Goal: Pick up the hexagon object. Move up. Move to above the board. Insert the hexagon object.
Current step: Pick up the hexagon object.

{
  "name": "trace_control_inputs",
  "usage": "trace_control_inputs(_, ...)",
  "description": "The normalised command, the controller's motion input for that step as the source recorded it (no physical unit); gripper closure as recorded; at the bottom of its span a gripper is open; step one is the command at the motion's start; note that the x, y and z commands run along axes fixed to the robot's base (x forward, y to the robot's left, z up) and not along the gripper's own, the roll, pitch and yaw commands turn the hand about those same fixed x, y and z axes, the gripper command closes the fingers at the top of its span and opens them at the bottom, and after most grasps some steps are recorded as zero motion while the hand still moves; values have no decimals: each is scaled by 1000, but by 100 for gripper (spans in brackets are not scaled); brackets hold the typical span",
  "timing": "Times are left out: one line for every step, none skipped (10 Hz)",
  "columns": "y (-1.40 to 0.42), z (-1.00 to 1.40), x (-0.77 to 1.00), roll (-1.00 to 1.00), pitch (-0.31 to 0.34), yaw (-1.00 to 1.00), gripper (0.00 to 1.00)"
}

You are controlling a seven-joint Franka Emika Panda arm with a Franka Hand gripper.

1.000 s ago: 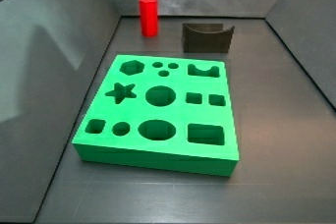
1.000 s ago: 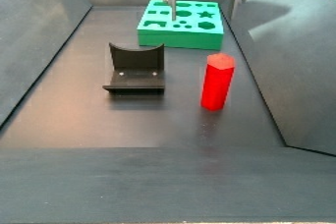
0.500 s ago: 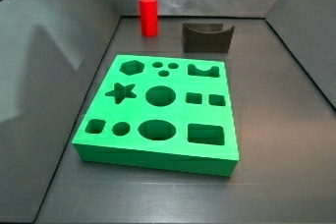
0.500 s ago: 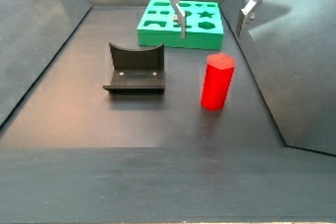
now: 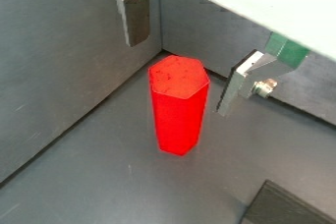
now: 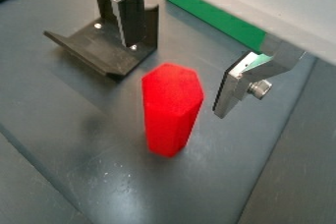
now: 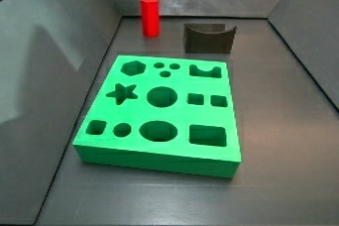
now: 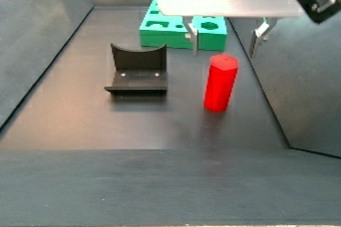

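Wrist views show the spread end effector flanking the hexagon object, untouched.

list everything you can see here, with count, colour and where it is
hexagon object: 1, bright red, upright on the dark floor, apart from the board, directly below the gripper
board: 1, bright green, flat on the floor, with star, hexagon, round and square holes, all empty
fixture: 1, dark grey, on the floor beside the hexagon object, not touching it
floor: 1, dark grey, with sloped grey walls around it
gripper: 1, silver fingers with dark pads, open, above the hexagon object with a finger on either side of its top, not touching it in both wrist views
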Motion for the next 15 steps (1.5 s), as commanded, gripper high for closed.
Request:
trace_control_inputs(89,-326,-11,-159,-97,-340,0)
trace_control_inputs(57,-357,0,-174,-119,-349,0)
trace_control_inputs(46,-369,0,-191,-133,-303,0)
trace_control_inputs(74,-426,0,-204,-140,-297,0)
trace_control_inputs(86,-494,0,-221,-154,-283,0)
trace_control_inputs(114,-543,0,-249,-141,-277,0)
trace_control_inputs(86,-337,-54,-136,-84,-177,0)
trace_control_inputs(0,0,0,0,0,0,0)
trace_control_inputs(0,0,0,0,0,0,100)
trace_control_inputs(0,0,0,0,0,0,100)
trace_control_inputs(0,0,0,0,0,0,100)
trace_control_inputs(0,0,0,0,0,0,100)
trace_control_inputs(0,0,0,0,0,0,100)
trace_control_inputs(0,0,0,0,0,0,100)
trace_control_inputs(0,0,0,0,0,0,100)
